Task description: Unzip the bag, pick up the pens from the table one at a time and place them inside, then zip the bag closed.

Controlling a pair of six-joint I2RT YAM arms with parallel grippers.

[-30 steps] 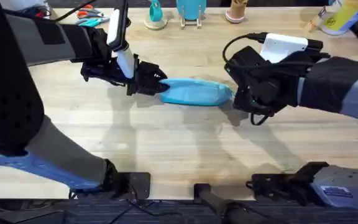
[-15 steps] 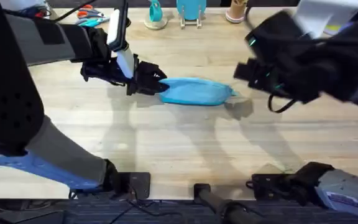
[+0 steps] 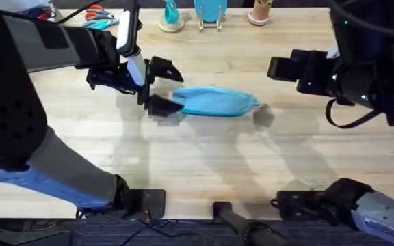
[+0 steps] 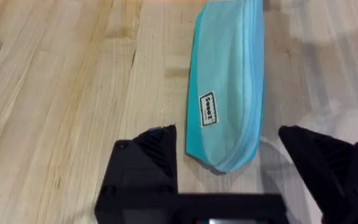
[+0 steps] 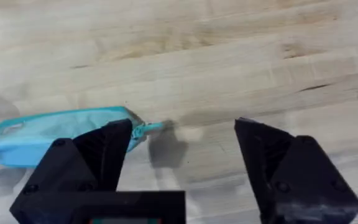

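One bag [image 3: 215,101] on the table [image 3: 204,160], and two grippers working either side of it. The bag is a light blue pouch lying flat along the wood, and in the left wrist view its zip line runs the length of the fabric with a small white label [image 4: 208,109] stitched near the rounded end; the zip looks closed there, and what sits inside the pouch cannot be told. The left gripper [image 3: 161,87] is at the bag's left end, its two black fingers [image 4: 156,148] spread wide apart, one on each side of that end, and not gripping the fabric. The right gripper [image 3: 286,67] hangs off beyond the bag's right end, raised clear of it; in the right wrist view its fingers [image 5: 103,155] are spread too, with nothing between them, and the bag's tip with a little turquoise zip pull [image 5: 149,128] pokes out on the wood just past one finger. A soft shadow lies on the table right beside that tip. Past the bag, along the table's far edge, there's a row of bits: two pairs of scissors [image 3: 99,19], one with orange handles and one with teal, off beyond the left gripper, two teal objects [image 3: 171,16] standing behind the bag, and one tan piece [image 3: 258,12] beside them. The surface itself is pale plank wood with visible grain, bare around the bag.
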